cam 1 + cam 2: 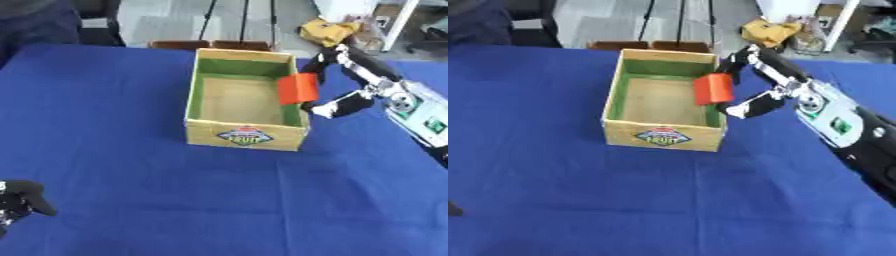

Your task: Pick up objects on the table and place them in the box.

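Left eye view: my right hand (350,82) pinches orange block (298,88) over box (246,135) right wall; left hand (22,200) low-left, seemingly curled, empty.

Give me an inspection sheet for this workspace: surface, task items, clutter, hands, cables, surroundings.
Surface: blue cloth table, flat.
Task items: open cardboard box with green inner walls, nothing seen inside; orange block held over the box's right wall.
Clutter: nothing seen on the table.
Hands: right hand pinches the orange block between fingers and thumb; left hand idle at the lower left edge, fingers curled, holding nothing.
Cables: nothing seen.
Surroundings: yellow object on the floor beyond the table; dark stand legs behind the box.
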`<control>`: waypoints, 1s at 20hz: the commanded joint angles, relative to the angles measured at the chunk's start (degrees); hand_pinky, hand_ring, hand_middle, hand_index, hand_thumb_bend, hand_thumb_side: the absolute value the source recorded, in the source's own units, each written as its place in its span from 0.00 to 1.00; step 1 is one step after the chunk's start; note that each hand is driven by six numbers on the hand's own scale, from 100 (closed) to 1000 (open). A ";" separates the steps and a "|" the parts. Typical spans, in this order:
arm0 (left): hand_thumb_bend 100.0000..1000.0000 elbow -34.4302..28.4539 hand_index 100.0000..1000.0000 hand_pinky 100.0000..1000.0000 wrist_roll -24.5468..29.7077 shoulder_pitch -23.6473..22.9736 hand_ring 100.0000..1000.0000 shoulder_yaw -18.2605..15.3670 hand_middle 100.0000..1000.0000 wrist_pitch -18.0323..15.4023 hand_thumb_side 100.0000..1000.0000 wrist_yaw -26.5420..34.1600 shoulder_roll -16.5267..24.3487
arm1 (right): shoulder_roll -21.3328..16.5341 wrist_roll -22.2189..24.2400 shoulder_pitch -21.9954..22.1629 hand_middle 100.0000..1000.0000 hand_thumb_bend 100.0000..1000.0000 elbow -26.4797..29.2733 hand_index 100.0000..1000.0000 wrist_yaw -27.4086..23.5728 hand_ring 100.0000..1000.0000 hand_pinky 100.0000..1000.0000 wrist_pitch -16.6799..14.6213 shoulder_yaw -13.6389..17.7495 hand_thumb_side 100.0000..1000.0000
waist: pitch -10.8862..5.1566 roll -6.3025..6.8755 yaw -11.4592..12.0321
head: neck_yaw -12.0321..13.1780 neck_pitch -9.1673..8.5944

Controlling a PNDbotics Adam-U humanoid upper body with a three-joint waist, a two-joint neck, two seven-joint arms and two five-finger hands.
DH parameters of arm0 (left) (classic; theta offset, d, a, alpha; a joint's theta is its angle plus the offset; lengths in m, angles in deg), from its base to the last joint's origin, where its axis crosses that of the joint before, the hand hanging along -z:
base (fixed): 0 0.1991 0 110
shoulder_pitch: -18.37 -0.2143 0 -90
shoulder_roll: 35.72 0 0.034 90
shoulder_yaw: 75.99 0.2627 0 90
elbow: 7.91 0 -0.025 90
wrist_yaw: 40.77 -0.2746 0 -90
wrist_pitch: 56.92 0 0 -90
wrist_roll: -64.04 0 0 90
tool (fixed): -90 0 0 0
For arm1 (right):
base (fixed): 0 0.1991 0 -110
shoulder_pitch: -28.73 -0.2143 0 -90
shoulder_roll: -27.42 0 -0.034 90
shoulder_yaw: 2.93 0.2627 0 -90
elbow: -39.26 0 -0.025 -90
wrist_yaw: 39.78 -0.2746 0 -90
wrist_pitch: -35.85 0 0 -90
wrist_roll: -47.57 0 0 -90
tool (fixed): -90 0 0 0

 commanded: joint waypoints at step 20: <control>0.17 -1.58 0.68 0.61 1.36 3.36 0.53 1.13 0.45 0.16 1.00 0.27 -0.44 | 1.88 -0.02 -5.85 0.48 0.37 -7.65 0.63 6.66 0.69 0.68 -2.77 -1.09 0.10 | 1.50 -0.44 4.81 | -3.38 -1.30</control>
